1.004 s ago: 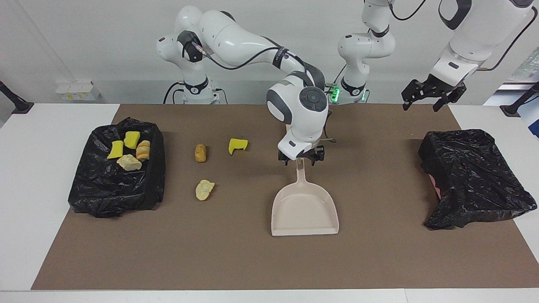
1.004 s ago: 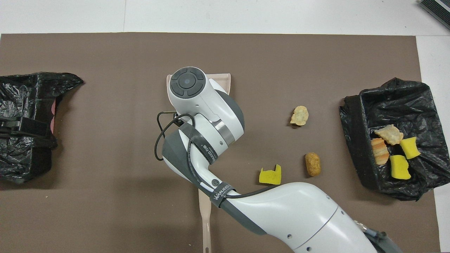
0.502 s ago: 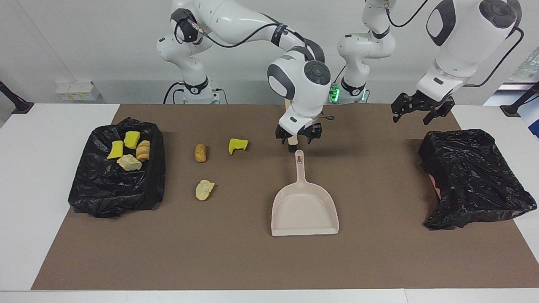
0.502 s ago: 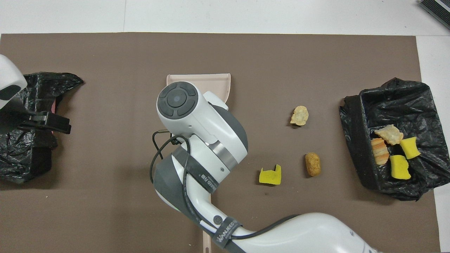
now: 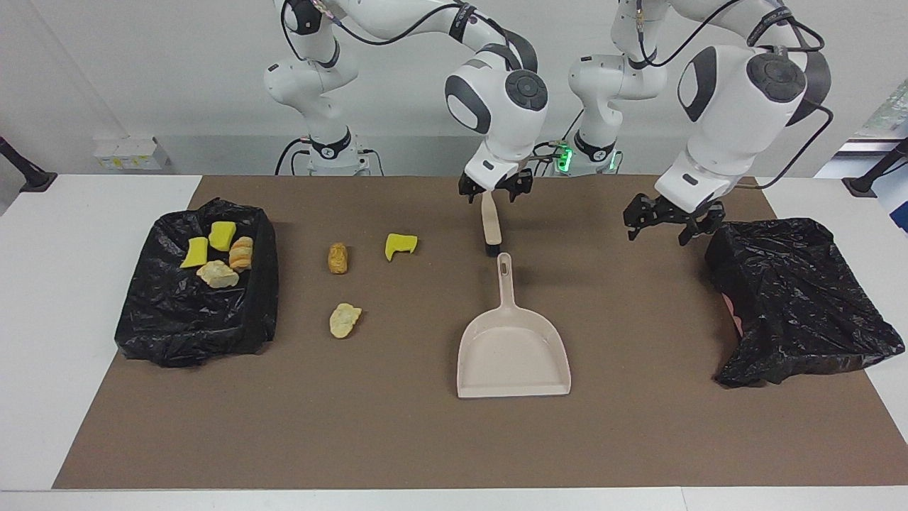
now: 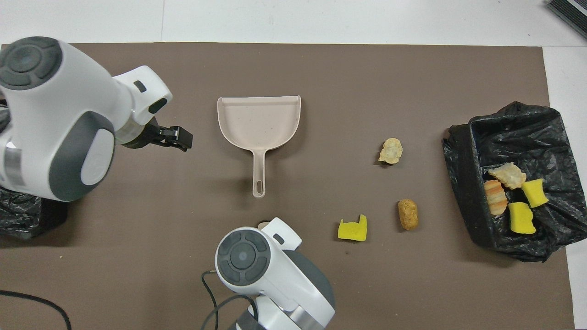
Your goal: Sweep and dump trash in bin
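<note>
1. Facing view: the right gripper (image 5: pixel 495 187) has pulled off the handle of the dustpan (image 5: pixel 513 355). It now hangs over the end of the brush (image 5: pixel 489 226) that points away from the dustpan, fingers spread and pinching nothing.
2. The left gripper (image 5: pixel 665 221) has come down over the brown mat (image 5: pixel 638 440), between the dustpan and the black bag heap (image 5: pixel 794 298) at the left arm's end. Its fingers are spread and empty too.
3. Brush and dustpan have not shifted: the brush lies nearer to the robots than the dustpan, its dark tip just short of the dustpan's handle.
4. Toward the right arm's end from the dustpan, three pieces of trash lie loose: a yellow sponge chunk (image 5: pixel 401 245), a brown lump (image 5: pixel 338 257) and a pale lump (image 5: pixel 345 320). Four more already sit in the bin (image 5: pixel 184 333), farther that way.
5. Overhead view: the right arm has cleared the dustpan, so the whole pan now shows. Only the brush's tip peeks out beside the arm, and the right gripper is hidden beneath it.
6. The left gripper's dark tips point at the dustpan from beside it, well apart from the trash.
7. We judge that both tools are free, neither is yet grasped, and three pieces remain to sweep.
</note>
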Tool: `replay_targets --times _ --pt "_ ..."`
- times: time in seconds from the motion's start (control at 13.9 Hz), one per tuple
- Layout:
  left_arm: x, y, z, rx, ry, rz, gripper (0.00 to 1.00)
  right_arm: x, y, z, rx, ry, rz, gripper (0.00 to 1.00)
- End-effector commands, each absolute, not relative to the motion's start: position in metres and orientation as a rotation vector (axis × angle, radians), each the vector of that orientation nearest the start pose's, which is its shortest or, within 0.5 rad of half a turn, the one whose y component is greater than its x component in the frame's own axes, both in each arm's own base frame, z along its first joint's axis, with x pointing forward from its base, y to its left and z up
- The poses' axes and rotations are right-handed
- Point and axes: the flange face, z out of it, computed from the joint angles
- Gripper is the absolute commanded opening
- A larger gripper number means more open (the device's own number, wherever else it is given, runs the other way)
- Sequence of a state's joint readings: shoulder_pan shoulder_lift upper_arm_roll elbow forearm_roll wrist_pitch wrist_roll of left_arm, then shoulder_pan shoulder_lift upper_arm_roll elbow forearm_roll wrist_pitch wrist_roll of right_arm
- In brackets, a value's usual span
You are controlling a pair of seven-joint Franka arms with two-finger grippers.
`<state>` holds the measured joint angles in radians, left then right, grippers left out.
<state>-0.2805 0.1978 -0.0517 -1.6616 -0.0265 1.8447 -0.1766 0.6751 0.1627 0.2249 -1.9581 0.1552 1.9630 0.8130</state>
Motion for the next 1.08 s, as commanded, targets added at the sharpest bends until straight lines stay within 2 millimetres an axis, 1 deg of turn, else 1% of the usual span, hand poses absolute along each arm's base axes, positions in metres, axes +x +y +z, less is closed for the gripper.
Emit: replay_targets --times 0.0,0.07,0.14,0.22,0.29,0.43,0.5,0.57,0.65,0.72,0.79,0.86,1.0 --pt "0.587 -0.248 0.463 -3.155 0.169 -0.006 1.0 0.302 0.44 0.37 -3.126 0.007 0.372 1.0" --pt "0.583 -0.269 0.452 -3.157 0.152 -0.006 1.0 0.293 0.441 0.362 -3.132 0.028 0.367 1.0" --pt "0.58 -0.285 0.442 -3.161 0.135 -0.016 1.0 0.281 0.443 0.353 -3.131 0.013 0.351 1.0" --pt "0.578 -0.298 0.429 -3.163 0.119 -0.015 1.0 0.278 0.442 0.346 -3.12 0.018 0.326 1.0" --pt "0.574 -0.312 0.42 -3.168 0.108 -0.024 1.0 0.276 0.443 0.345 -3.112 0.029 0.309 1.0" --pt "0.566 -0.329 0.404 -3.169 0.127 -0.025 1.0 0.273 0.446 0.345 -3.106 0.023 0.31 1.0" --pt "0.563 -0.332 0.398 -3.174 0.135 -0.034 1.0 0.271 0.446 0.345 -3.101 0.033 0.322 0.94" --pt "0.559 -0.331 0.386 -3.172 0.13 -0.019 1.0 0.27 0.446 0.345 -3.096 0.032 0.324 0.82" --pt "0.55 -0.341 0.374 -3.172 0.124 -0.01 1.0 0.269 0.446 0.345 -3.09 0.042 0.328 0.68" --pt "0.539 -0.357 0.353 -3.162 0.106 0.018 1.0 0.269 0.447 0.346 -3.082 0.052 0.335 0.51" --pt "0.534 -0.365 0.348 -3.161 0.1 0.024 1.0 0.268 0.448 0.346 -3.076 0.056 0.338 0.29" --pt "0.535 -0.364 0.344 -3.154 0.101 0.037 1.0 0.269 0.448 0.347 -3.071 0.06 0.33 0.13" --pt "0.538 -0.36 0.345 -3.149 0.11 0.031 1.0 0.264 0.452 0.347 -3.068 0.052 0.323 0.04"
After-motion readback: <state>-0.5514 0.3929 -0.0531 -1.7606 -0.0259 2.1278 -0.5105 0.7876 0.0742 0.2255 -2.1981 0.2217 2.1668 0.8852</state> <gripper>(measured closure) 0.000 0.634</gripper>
